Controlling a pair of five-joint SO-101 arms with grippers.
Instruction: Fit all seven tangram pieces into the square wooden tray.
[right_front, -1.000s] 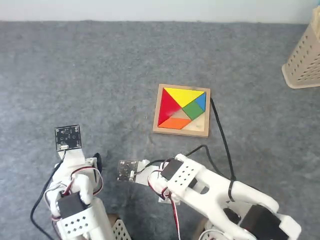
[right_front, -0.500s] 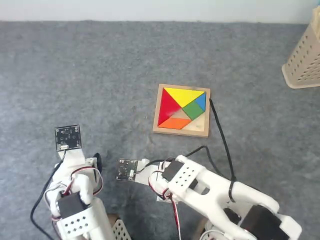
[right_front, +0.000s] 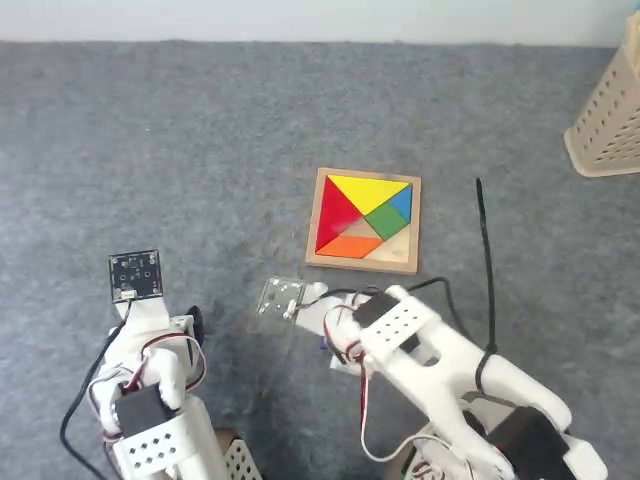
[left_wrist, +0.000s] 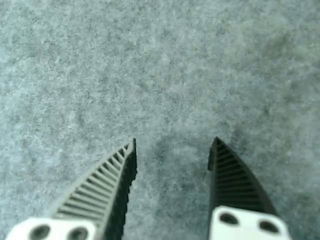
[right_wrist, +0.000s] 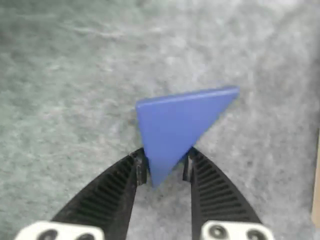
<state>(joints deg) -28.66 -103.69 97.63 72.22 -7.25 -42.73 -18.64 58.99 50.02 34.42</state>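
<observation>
The square wooden tray (right_front: 364, 263) lies on the grey carpet near the middle of the high view. In it are yellow (right_front: 368, 190), red (right_front: 336, 212), green (right_front: 384, 220), blue (right_front: 402, 204) and orange (right_front: 350, 245) pieces, with bare wood at its near right corner. My right gripper (right_wrist: 164, 160) is shut on one corner of a blue triangle (right_wrist: 180, 120), held just above the carpet. In the high view that arm (right_front: 400, 335) sits just in front of the tray. My left gripper (left_wrist: 172, 150) stands open over bare carpet, holding nothing.
A beige perforated basket (right_front: 608, 110) stands at the far right edge. The right arm's black cable (right_front: 487, 250) arcs up to the right of the tray. A tan wooden edge (right_wrist: 316, 200) shows beside the right gripper. Carpet stretches wide to the left and back.
The right arm has swung right and forward toward the tray's near edge, carrying the blue triangle. Its cable has swung to the tray's right. The left arm has kept still.
</observation>
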